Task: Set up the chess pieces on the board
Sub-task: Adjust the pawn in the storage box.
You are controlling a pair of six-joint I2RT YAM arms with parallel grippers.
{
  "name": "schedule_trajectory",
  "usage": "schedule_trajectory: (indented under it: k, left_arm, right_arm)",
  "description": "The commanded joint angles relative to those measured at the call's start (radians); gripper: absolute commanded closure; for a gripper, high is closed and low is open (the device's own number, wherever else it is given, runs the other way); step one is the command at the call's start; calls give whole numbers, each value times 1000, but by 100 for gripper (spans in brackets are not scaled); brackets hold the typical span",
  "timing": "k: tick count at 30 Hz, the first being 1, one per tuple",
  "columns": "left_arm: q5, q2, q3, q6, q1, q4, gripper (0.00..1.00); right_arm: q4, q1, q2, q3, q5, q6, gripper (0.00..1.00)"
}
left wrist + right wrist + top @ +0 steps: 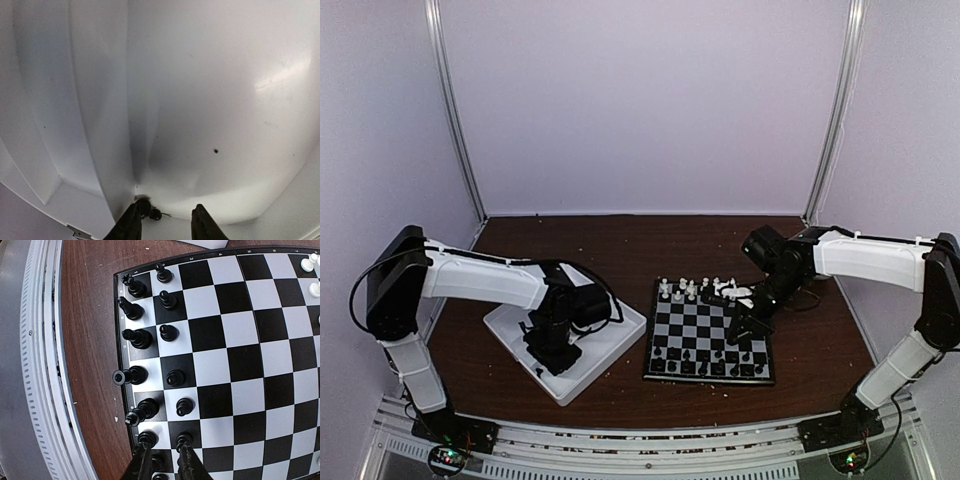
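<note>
Trouble-wise, knocking stuff over was my worry. Dark woody worktop [620, 250] carried the glossy checkered board [710, 335], with a smooth white plastic tray [615, 340] left of the board. Left claw [169, 207] hung open in that tray, a tiny black piece [144, 205] right at one fingertip, easy to flick away. Right claw [166, 447], nearly shut above the board's near rows of slick little chess pieces [135, 337], maybe held one, couldn't tell; neighbours could topple.

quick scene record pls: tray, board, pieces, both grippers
tray: white
board: right of tray
black pieces: two rows along board's near edge
white pieces: at board's far edge
left gripper: open, down inside tray; loose black piece at one fingertip
right gripper: low over black rows; grip unclear
</note>
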Motion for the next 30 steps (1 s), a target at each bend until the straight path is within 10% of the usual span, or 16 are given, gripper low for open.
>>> schedule_trajectory:
  k: [1, 14, 30]
  left_arm:
    - [-5, -27, 36, -37, 7, -52, 64]
    - [-51, 58, 91, 69, 1, -194, 86]
    - [172, 108, 30, -11, -8, -49, 61]
  right_arm:
    - [-10, -6, 14, -1, -15, -14, 79]
    - [-9, -6, 14, -5, -12, -22, 79]
    - [-9, -6, 13, -11, -5, -26, 79]
